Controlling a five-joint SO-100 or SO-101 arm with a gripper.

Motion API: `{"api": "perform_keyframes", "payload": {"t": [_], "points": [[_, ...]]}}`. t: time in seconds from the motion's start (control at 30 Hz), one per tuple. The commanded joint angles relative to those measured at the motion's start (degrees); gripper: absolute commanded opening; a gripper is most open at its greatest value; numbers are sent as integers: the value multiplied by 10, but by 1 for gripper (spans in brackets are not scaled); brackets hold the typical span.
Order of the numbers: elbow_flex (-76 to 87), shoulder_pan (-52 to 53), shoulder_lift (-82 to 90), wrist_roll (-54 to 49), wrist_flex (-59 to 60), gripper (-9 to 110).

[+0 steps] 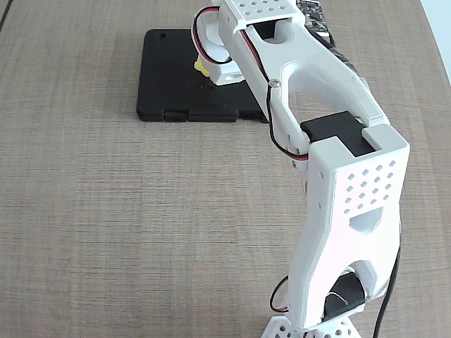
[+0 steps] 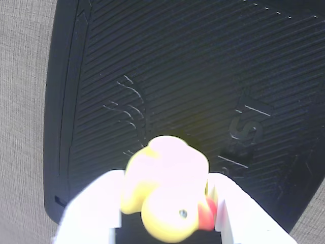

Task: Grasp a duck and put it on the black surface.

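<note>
Wrist view, 1 duck clamped in pincer, above 1 black surface

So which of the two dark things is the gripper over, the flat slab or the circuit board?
The flat matte black plastic slab; the gripper, clamping the yellow rubber duck, hangs above it.

White arm over black surface, yellow duck at its tip, wood-grain table.
</note>
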Motion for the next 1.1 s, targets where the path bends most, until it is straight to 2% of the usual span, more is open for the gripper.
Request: {"api": "perform_keyframes", "payload": {"t": [0.0,0.23,0.43,0.53,0.77,1.07], "points": [[-20,11,25,21,-1,27],[-4,72,192,80,4,30],[142,106,455,69,5,29],[253,115,580,62,4,23],[533,140,786,60,-4,-2],[741,148,960,58,2,2]]}}
